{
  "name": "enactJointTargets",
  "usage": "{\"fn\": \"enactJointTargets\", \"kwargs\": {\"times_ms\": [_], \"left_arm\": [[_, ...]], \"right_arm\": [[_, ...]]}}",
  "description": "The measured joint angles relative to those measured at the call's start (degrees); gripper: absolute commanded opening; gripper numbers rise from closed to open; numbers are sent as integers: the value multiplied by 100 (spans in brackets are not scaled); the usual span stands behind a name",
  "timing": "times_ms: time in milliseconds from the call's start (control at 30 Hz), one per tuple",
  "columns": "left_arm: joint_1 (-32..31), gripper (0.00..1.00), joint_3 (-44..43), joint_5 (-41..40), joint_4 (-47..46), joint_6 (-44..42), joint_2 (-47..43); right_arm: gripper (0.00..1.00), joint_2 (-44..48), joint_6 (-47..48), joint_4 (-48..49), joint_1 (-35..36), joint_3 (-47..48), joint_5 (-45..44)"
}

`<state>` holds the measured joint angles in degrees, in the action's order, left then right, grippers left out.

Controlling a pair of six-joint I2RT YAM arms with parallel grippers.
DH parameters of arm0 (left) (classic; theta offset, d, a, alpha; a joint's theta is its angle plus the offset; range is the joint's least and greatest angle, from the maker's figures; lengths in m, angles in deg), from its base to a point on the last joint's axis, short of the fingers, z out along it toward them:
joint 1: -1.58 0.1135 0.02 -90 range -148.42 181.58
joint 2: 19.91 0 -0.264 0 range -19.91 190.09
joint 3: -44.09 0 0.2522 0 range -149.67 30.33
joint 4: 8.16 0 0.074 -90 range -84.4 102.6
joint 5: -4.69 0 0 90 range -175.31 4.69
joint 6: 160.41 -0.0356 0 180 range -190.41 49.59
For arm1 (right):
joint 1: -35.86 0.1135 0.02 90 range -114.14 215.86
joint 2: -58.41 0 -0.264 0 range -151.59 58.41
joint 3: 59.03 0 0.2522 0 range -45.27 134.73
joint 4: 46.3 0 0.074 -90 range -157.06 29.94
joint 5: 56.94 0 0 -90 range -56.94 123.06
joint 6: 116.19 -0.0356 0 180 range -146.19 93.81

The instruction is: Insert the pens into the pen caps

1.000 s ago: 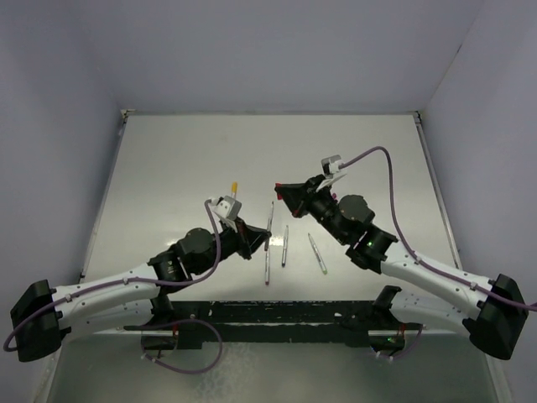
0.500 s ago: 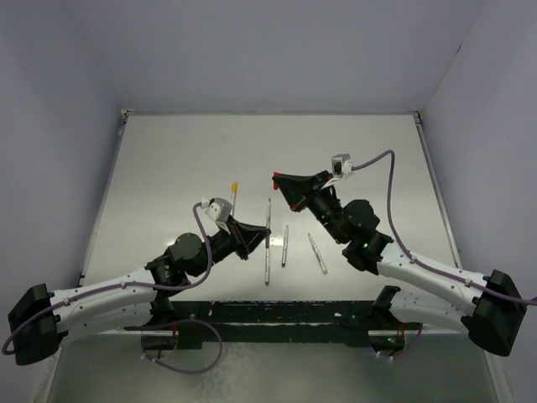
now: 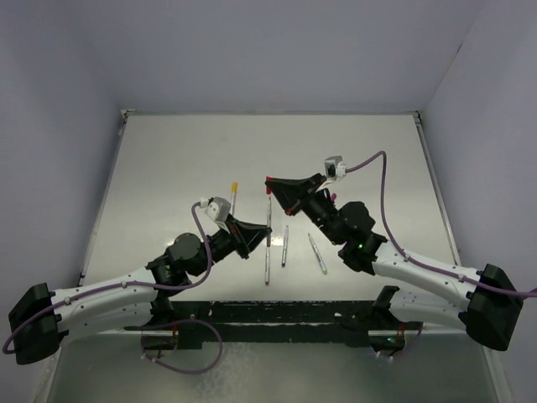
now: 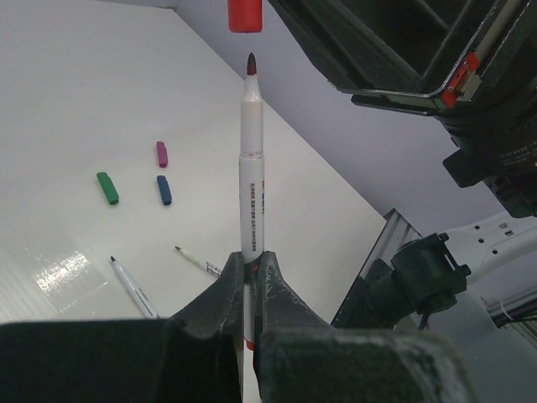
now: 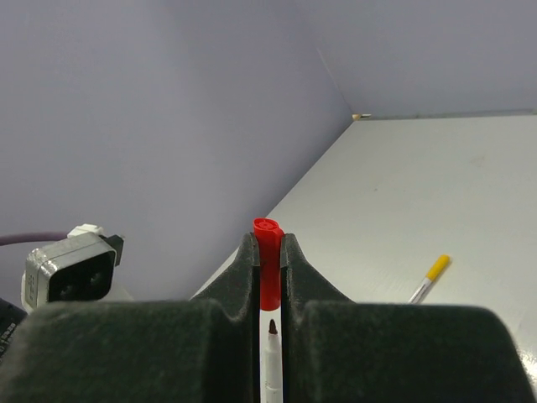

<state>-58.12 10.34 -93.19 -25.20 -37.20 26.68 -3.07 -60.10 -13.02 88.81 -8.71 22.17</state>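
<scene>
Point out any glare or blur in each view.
Left wrist view: bright glare patch on the white table, lower left; the dark left hand looks soft up close. Right wrist view: the right hand is blurred, the red plastic cap sharper. Top external view: evenly lit.

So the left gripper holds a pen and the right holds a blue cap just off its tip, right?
No: the cap in the right gripper is red, not blue, as the right wrist view shows. The left gripper does hold the pen.

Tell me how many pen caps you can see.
5: red cap in the right claw; green cap, purple cap and blue cap loose on the table; yellow cap on a pen.
</scene>
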Motion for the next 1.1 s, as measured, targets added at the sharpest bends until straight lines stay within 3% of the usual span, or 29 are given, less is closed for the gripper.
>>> {"fn": "enactJointTargets", "kwargs": {"times_ms": [1100], "left_arm": [[0,0,22,-133,70,0,-186]], "right_arm": [[0,-9,-63,87,66,-57,-7]]}}
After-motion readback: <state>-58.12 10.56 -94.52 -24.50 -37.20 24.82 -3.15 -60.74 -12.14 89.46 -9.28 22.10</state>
